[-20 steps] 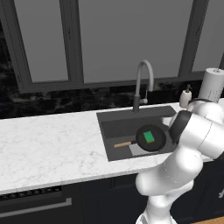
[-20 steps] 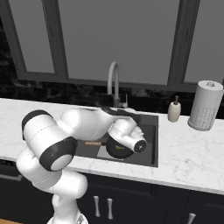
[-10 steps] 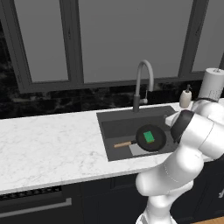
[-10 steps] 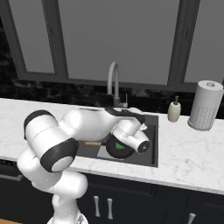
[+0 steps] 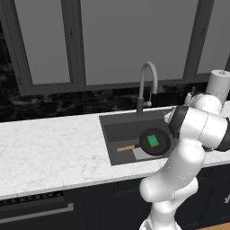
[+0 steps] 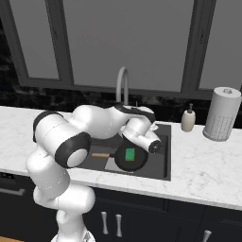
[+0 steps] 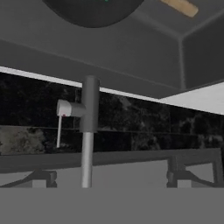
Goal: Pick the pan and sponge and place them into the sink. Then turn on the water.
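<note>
With the pan and sponge lying in the sink, the arm had swung its spread gripper toward the faucet, no water running yet.

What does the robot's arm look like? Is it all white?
Mostly white. The arm is made of fat, rounded, glossy segments, like big sausages joined together. At the bends there are dark, nearly black rings, such as the joint near its top. No cables, stickers or writing show on it.
</note>
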Controlling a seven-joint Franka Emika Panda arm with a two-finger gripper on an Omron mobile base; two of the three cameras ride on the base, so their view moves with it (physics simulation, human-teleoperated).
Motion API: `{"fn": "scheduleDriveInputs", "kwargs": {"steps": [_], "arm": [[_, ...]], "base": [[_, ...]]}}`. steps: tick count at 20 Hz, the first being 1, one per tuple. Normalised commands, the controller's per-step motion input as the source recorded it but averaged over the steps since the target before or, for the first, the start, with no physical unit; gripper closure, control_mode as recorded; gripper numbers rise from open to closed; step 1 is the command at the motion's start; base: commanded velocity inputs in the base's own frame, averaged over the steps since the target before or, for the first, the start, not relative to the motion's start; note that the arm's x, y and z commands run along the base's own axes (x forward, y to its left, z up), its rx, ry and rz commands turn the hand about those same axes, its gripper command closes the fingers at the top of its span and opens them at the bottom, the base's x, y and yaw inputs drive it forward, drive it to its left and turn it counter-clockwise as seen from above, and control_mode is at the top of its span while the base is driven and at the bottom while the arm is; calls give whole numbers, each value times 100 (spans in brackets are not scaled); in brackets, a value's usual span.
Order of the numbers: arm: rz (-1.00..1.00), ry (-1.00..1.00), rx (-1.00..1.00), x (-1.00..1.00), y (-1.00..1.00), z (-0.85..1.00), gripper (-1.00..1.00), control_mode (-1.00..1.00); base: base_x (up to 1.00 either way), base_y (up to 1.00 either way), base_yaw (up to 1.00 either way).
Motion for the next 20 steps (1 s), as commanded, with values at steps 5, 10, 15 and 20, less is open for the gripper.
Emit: {"fn": "scheduleDriveInputs", "kwargs": {"steps": [5, 10, 15, 20], "arm": [[0, -11, 0, 49, 0, 0, -100, -100], [0, -12, 0, 49, 0, 0, -100, -100], [0, -11, 0, 43, 0, 0, -100, -100], [0, -6, 0, 35, 0, 0, -100, -100]], "base": [[0, 0, 0], [0, 0, 0], [0, 0, 0], [0, 0, 0]]}}
